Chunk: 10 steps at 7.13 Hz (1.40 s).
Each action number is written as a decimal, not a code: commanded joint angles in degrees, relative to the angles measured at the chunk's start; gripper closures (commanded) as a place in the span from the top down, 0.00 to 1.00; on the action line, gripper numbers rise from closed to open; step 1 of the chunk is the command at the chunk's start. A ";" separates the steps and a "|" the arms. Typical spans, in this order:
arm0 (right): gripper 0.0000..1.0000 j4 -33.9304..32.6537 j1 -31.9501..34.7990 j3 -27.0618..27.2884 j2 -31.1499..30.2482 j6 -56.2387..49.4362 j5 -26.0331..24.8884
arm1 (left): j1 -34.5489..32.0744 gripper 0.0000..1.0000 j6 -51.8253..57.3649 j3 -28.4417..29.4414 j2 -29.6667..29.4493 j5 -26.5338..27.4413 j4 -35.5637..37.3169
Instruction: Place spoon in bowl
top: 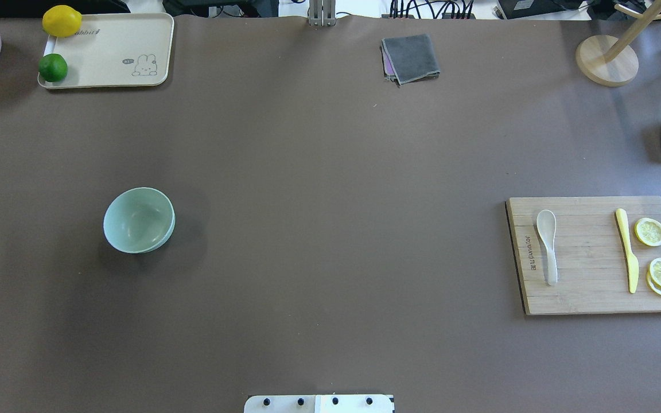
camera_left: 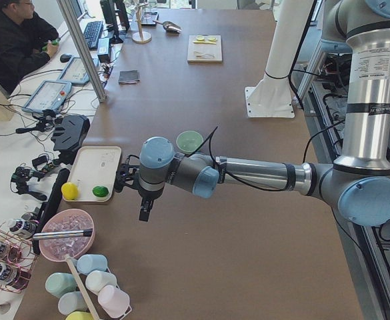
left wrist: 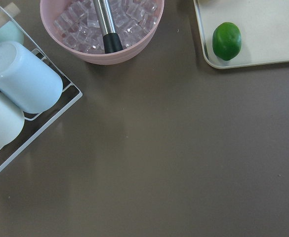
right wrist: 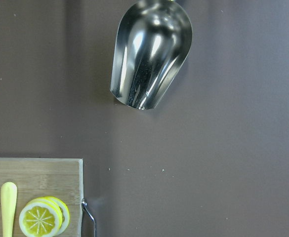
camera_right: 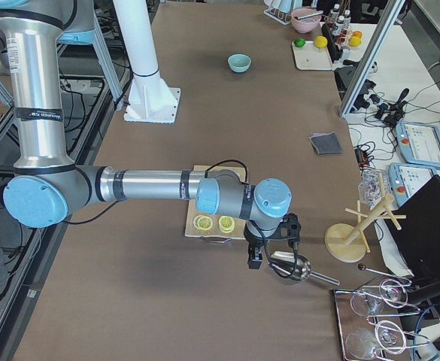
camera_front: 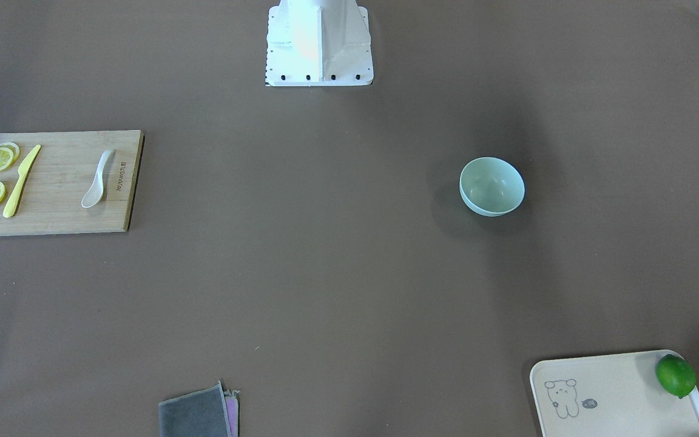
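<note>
Currently: spoon (top: pixel 547 245), off-white, lying flat on the wooden cutting board (top: pixel 588 301) at the robot's right side of the surface (top: pixel 330 229), scoop away from the robot's base, handle toward it, just beside the board's printed edge. Yellow knife (top: pixel 626 250) on the same board, apart from the spoon, with lemon slices (top: pixel 650 232) just beside it. Bowl (top: pixel 139 220), pale mint green, upright on the robot's left half of the surface, well apart from the spoon and the board. Cream tray (top: pixel 107 57) at the far left corner, carrying a lime (top: pixel 53 67) and a lemon (top: pixel 62 21). Grey cloth (top: pixel 411 57), folded, at the far edge. Left claw (camera_left: pixel 144 212) hangs over the surface near the tray, touching nothing; it is open. Right claw (camera_right: pixel 255 259) hangs by a metal scoop (right wrist: pixel 151 52) past the board's end; it is open
</note>
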 commanded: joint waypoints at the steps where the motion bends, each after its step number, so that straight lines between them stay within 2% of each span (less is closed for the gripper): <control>1: 1.00 0.10 0.00 -0.01 -0.52 0.00 0.12 | 0.00 0.98 0.00 0.12 -0.01 0.04 0.00; 7: 1.00 0.37 0.00 0.25 -1.32 0.00 0.73 | 0.00 0.98 0.00 -0.14 1.14 -0.13 -0.09; 8: 1.00 0.37 0.00 0.43 -1.14 0.00 0.73 | 0.00 0.98 0.00 -1.01 1.05 -0.22 -0.26; 10: 1.00 0.37 0.00 0.43 -0.62 0.09 0.91 | 1.13 0.98 0.26 -7.05 0.87 -0.48 -1.05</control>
